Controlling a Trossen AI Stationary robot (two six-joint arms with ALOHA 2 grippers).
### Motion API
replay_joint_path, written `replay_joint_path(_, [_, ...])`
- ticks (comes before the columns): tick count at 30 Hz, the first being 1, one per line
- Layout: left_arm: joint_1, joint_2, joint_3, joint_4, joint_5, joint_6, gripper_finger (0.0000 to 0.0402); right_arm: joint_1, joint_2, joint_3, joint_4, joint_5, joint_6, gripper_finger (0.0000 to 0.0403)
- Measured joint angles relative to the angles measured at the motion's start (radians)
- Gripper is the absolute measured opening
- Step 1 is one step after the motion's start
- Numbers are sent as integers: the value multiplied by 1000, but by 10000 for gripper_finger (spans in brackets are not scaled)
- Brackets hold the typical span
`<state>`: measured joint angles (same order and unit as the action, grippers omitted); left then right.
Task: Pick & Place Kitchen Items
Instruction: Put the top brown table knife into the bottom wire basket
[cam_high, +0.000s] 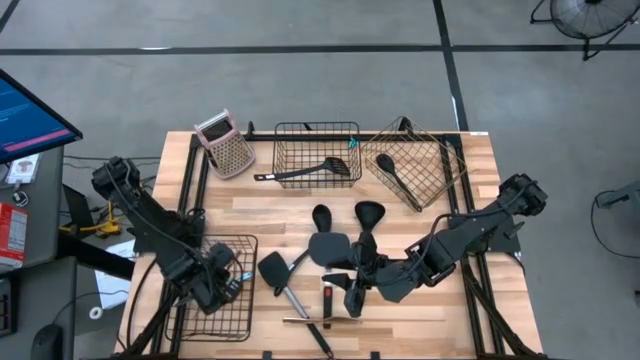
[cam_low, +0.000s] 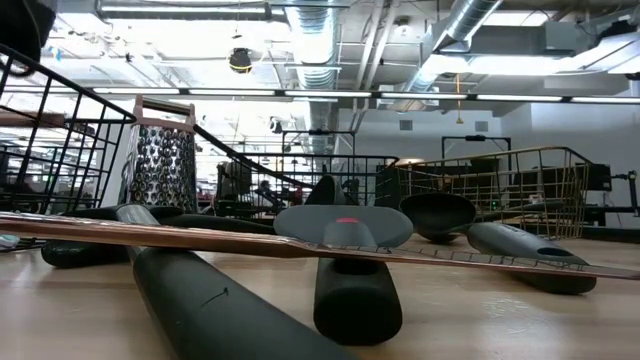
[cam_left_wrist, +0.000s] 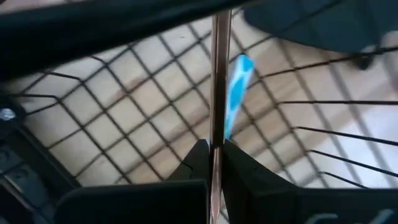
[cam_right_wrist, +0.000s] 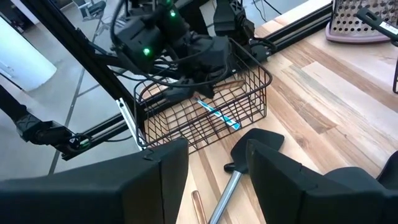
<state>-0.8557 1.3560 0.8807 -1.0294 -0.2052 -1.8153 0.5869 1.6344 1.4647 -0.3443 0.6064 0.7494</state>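
Several black ladles, spoons and spatulas lie on the wooden table's middle. A silver-handled black spatula and a thin copper rod lie near the front. My left gripper is inside the near-left black wire basket, shut on a thin copper-coloured tool. A teal-handled tool lies on the basket's mesh floor; it also shows in the right wrist view. My right gripper is open high above the table's middle and touches nothing. My left gripper pinches the thin copper-coloured tool between its two fingertips. The tool runs on beyond the fingertips over the basket's mesh floor. Whether its far end rests on the mesh, I cannot tell.
A pink-framed grater stands at the far left. A black wire basket at the far middle holds a black spoon. A tilted gold wire basket at the far right holds another black spoon.
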Motion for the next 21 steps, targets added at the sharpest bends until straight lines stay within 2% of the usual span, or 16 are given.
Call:
replay_joint_path(6, [10,-14,-47,31,49,3,0,0,0,0,-10,-3,0,158])
replay_joint_path(13, [10,-29,-52,37,13,4,7,-5,1,0,-23,-1,0,157])
replay_joint_path(21, [10,-30,-52,50,5,29,71,-17,1,0,-22,-3,-15,155])
